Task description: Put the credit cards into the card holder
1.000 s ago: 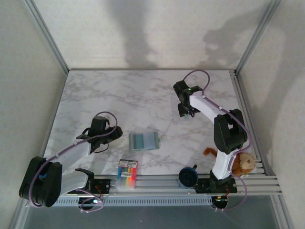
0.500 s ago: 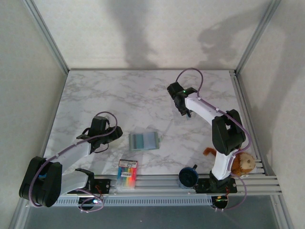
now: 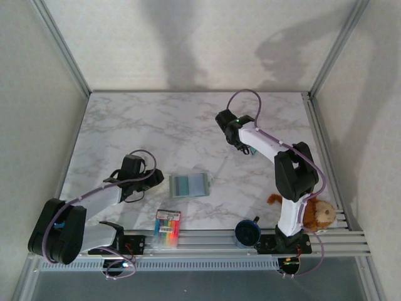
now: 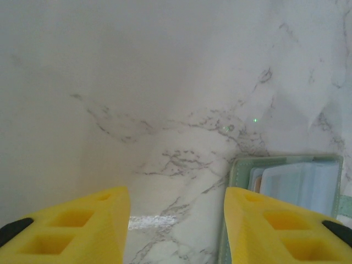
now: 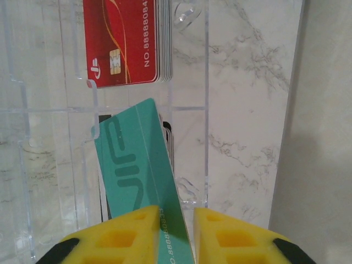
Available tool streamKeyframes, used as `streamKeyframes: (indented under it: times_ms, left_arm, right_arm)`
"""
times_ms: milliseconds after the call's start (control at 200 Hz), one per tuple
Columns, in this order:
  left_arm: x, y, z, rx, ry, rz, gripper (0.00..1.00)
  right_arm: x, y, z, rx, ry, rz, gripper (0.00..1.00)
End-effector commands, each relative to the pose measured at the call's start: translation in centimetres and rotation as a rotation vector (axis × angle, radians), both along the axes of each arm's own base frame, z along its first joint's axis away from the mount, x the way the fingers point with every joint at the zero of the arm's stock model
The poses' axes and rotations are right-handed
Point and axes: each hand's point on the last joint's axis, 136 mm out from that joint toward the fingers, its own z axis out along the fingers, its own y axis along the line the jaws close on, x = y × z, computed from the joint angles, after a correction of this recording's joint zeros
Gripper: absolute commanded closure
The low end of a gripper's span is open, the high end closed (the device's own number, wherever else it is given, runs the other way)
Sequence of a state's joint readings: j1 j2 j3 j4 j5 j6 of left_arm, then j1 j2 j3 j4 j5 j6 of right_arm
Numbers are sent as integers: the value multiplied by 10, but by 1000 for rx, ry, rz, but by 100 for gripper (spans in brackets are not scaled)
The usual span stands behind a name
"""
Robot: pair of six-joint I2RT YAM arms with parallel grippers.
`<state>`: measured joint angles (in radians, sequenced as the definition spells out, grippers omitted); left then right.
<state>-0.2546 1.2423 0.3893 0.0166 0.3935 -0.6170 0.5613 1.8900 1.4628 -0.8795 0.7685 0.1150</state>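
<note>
teal-green thin rectangular card (image 5: 137, 165) not yet gripped, its near end below the closing yellow foam right fingers (image 5: 124, 236), tilted, far end leaning left over a clear acrylic card tray (image 5: 207, 110). beyond the fingertips, in the tray's far compartment, a stack of cards lying flat, topped by a red and white rectangular card (image 5: 124, 41). seen from above, right fingers far out on the white marble desk (image 3: 125, 138), toward its right side. small flat grey-green folding wallet (image 3: 188, 185) lying open near mid-desk, just right of the left fingers (image 4: 82, 225) and well apart from the right fingers. left fingers held moderately apart, bare desk between them, gripping nothing; wallet's pale blue-grey inner panels just beyond the right-hand finger. pack of multicoloured markers (image 3: 167, 227) by the desk's near edge, nearer than the wallet.
</note>
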Motion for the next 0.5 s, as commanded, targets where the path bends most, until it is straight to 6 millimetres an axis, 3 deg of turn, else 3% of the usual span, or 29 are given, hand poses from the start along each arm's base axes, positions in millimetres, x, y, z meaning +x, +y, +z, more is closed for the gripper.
streamKeyframes:
  times_ms: [0,195,496]
  left_arm:
    - [-2,-9,-2,-44,13,-28,52]
    - [0,-4,-1,-7,6,-21,52]
    - [-1,-4,3,-3,1,-30,53]
  right_arm:
    - [1,-1,7,-47,-8,3,79]
    - [-1,3,8,-44,6,16,89]
    - [-10,22,16,122,17,8,100]
